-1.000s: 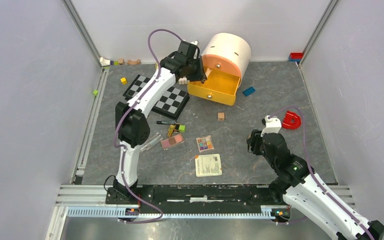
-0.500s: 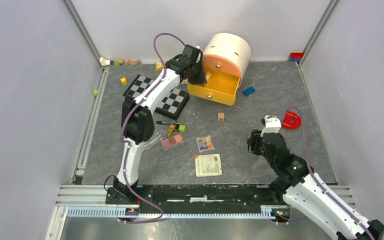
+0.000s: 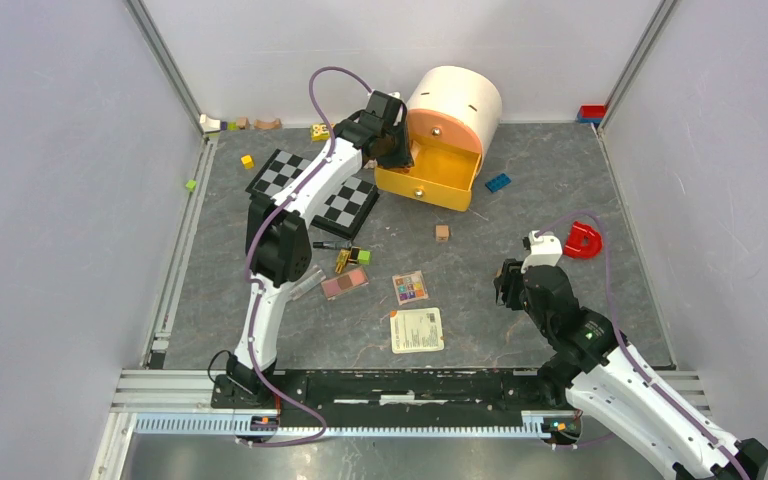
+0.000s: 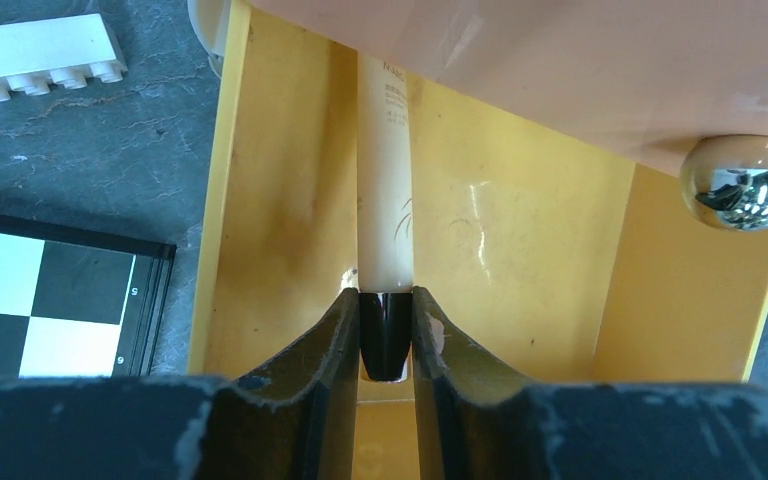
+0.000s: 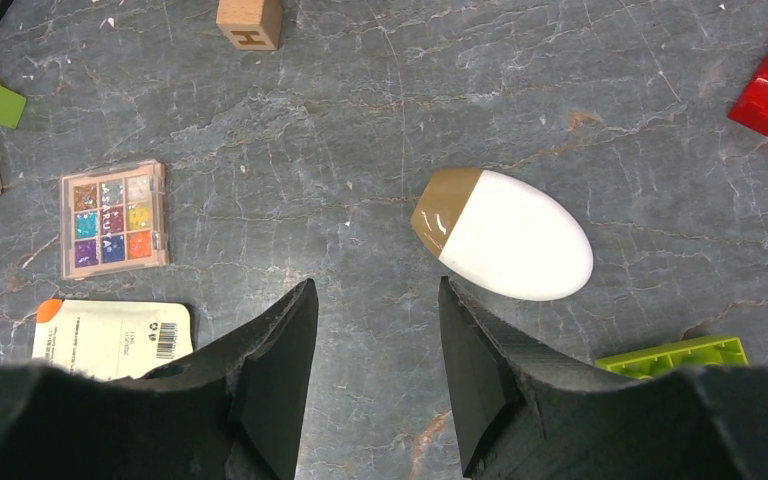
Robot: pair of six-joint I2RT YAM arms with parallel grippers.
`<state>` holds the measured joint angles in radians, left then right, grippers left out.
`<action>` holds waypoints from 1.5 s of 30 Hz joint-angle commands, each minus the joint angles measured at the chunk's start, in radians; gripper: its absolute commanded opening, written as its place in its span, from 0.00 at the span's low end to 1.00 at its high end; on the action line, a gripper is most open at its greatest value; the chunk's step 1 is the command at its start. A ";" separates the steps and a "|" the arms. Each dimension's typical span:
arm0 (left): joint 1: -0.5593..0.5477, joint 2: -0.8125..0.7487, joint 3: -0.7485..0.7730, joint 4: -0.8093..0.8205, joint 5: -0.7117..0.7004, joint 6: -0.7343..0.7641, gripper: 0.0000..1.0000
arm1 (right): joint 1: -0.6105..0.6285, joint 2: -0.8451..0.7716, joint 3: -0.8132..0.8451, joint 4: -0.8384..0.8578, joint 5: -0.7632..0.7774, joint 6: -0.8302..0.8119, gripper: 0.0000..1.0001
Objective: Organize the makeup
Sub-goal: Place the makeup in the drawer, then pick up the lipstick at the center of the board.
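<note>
My left gripper is shut on the black cap of a cream makeup tube. The tube points into the open yellow drawer of the round organizer. In the top view the left gripper hangs at the drawer's left end. My right gripper stands open over bare table, empty. A white egg-shaped bottle lies just beyond its right finger. A multicolour palette, a pink palette, a clear tube and a black pencil lie mid-table.
The chessboard lies left of the drawer, a white brick beside it. A white card is near the front. A wooden cube, blue brick, red piece and green brick are scattered.
The left arm has swung slightly right, bringing the held tube closer over the drawer. The right arm has not moved.
</note>
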<state>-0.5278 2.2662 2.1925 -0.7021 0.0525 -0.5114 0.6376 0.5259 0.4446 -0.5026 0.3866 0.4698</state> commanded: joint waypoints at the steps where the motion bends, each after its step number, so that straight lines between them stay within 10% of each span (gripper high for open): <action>1: 0.001 0.014 0.027 0.016 0.002 0.047 0.32 | 0.004 0.001 0.023 0.009 0.020 -0.006 0.55; 28: 0.000 -0.225 0.132 0.017 0.006 0.119 0.52 | 0.003 -0.001 0.037 0.028 0.011 -0.002 0.55; 45: 0.019 -0.974 -0.770 0.176 -0.431 0.107 0.97 | 0.004 0.052 0.031 0.086 -0.026 -0.033 0.55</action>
<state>-0.5201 1.4143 1.5558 -0.5686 -0.2672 -0.4156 0.6376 0.5606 0.4446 -0.4702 0.3664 0.4522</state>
